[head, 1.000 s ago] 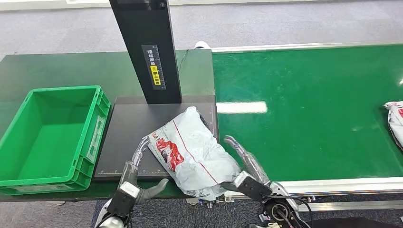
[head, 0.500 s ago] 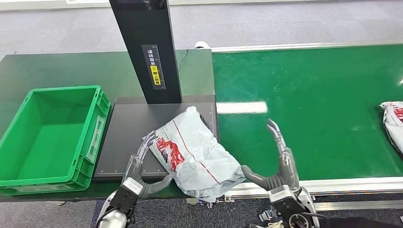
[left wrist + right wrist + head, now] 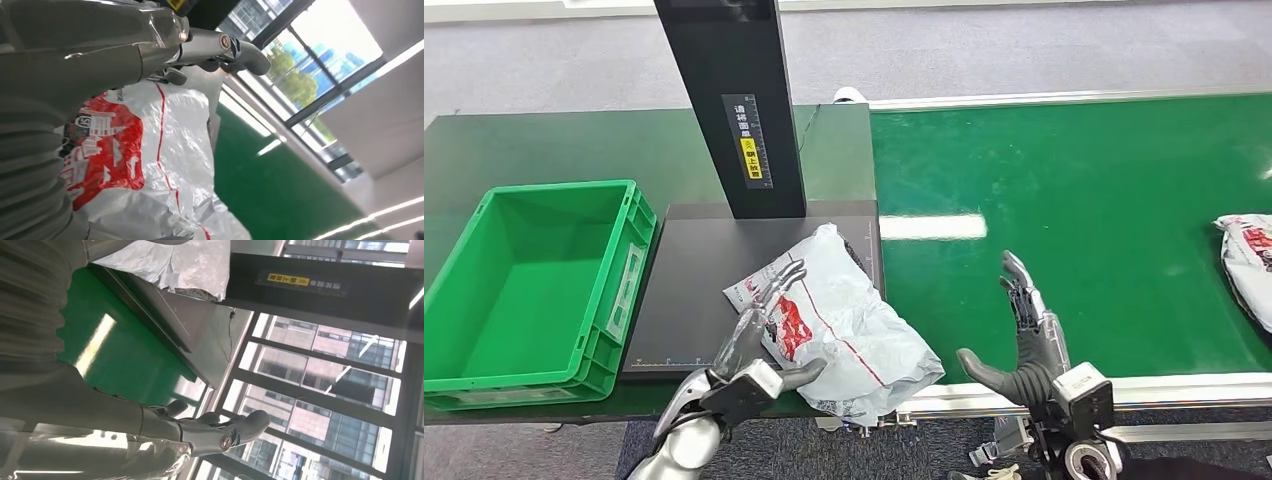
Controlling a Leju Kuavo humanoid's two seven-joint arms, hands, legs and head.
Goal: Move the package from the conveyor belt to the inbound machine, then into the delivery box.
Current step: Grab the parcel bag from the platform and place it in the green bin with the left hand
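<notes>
- The left hand (image 3: 759, 345) moves open above the crumpled white plastic mailer bag with the red print (image 3: 844, 325), fingers spread over its upper face and the thumb above it too. It is not a grip: the fingers have not closed on the plastic.
- The left wrist view agrees: the red-printed package (image 3: 150, 165) lies below the open hand, with the fingertips reaching over it.
- The right hand (image 3: 1024, 345) stands apart from the bag, over the near edge of the glossy green conveyor belt (image 3: 1104, 220), fingers spread upward and holding nothing.
- The bag rests half on the flat black platform of the inbound machine (image 3: 694, 290), in front of its tall black column (image 3: 734, 100), with its right end overhanging toward the belt. I'd judge it was set there for scanning.
- The green plastic delivery crate (image 3: 484, 370) sits just left of the platform, well placed for the left hand to carry the bag across.
- A second white-and-red package (image 3: 1249, 260) lies far along the belt, well apart from both hands.
</notes>
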